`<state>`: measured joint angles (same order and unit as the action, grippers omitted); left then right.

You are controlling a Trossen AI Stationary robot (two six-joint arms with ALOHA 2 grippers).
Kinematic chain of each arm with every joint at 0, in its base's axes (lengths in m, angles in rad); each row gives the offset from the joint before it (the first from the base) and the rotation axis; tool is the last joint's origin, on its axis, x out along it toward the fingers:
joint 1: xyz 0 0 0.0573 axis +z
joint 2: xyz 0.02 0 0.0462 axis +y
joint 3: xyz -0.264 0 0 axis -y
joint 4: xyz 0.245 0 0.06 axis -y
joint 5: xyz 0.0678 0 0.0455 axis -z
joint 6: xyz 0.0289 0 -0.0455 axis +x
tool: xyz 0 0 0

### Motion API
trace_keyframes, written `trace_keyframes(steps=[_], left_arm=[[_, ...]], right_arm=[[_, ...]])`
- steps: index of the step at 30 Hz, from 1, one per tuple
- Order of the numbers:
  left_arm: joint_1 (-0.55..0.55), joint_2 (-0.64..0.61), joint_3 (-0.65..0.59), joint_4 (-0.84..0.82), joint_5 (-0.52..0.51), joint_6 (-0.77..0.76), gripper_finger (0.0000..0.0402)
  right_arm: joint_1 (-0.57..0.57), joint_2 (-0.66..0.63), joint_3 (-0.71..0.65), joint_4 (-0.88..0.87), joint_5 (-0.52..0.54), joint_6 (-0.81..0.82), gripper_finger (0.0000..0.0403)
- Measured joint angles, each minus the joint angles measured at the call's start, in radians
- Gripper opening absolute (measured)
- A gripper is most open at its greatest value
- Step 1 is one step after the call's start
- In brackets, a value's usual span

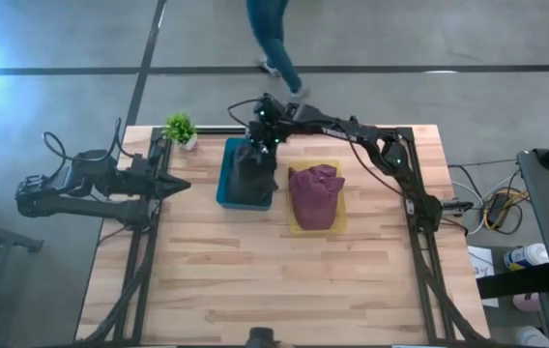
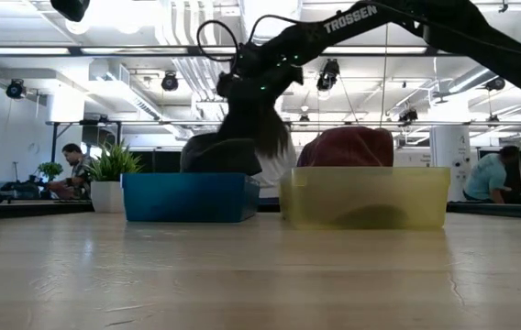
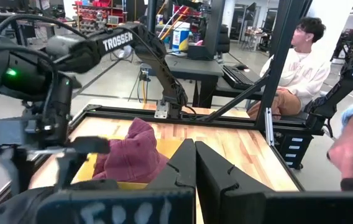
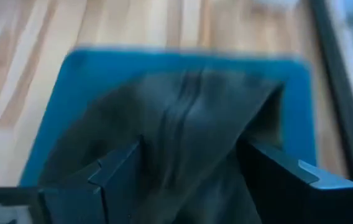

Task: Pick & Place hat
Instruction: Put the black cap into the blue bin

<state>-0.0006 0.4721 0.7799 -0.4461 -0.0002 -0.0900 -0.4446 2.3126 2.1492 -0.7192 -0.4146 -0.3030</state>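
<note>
You are at the blue bin (image 1: 226,179) with the right claw (image 1: 260,145), which reaches across from the right side of the counter (image 1: 284,280). The dark hat (image 1: 253,172) lies in that bin below it: in the right wrist view the fabric (image 4: 183,137) shows between the two spread fingers (image 4: 111,171), so the claw is open above the hat. In the low view the hat rests in the bin with its top showing above the rim. Whether you are about to pick it up or have just set it in cannot be told from this moment alone.

If it is a placement, the next move calls for raising the empty claw clear of the bin. If it is a pick, you need a grip on the cloth, then a straight lift high enough for the trailing fabric to clear the rim.

The left claw (image 1: 180,185) waits at the left edge of the counter, fingers closed together and holding nothing.

Count: two hats, the dark one and a maroon hat (image 1: 313,193) lying in the yellow bin (image 1: 338,224). Two bins, side by side. One small potted plant (image 1: 181,129) near the blue bin. A person's legs (image 1: 273,39) pass beyond the counter's far edge.
</note>
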Motion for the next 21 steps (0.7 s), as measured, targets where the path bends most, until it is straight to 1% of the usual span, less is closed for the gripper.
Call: trace_keyframes(steps=[3,8,13,15,18,21], left_arm=[[0.000,0.000,0.000,0.000,0.000,0.000,0.0000],[0.000,0.000,0.000,0.000,0.000,0.000,0.0000],[0.000,0.000,0.000,0.000,0.000,0.000,0.0000],[0.000,0.000,0.000,0.000,0.000,0.000,0.0000],[0.000,0.000,0.000,0.000,0.000,0.000,0.0000],[0.000,0.000,0.000,0.000,0.000,0.000,0.0000]], right_arm=[[-0.001,-0.004,0.022,-0.173,-0.003,-0.011,0.0251],[0.022,-0.025,0.015,-0.287,-0.006,0.044,0.0249],[0.021,-0.060,-0.019,-0.323,-0.012,0.158,0.0249],[0.019,-0.055,-0.046,-0.329,-0.038,0.207,0.0249],[0.022,-0.052,-0.092,-0.290,-0.106,0.281,0.0251],[0.033,-0.053,-0.133,-0.252,-0.146,0.324,0.0249]])
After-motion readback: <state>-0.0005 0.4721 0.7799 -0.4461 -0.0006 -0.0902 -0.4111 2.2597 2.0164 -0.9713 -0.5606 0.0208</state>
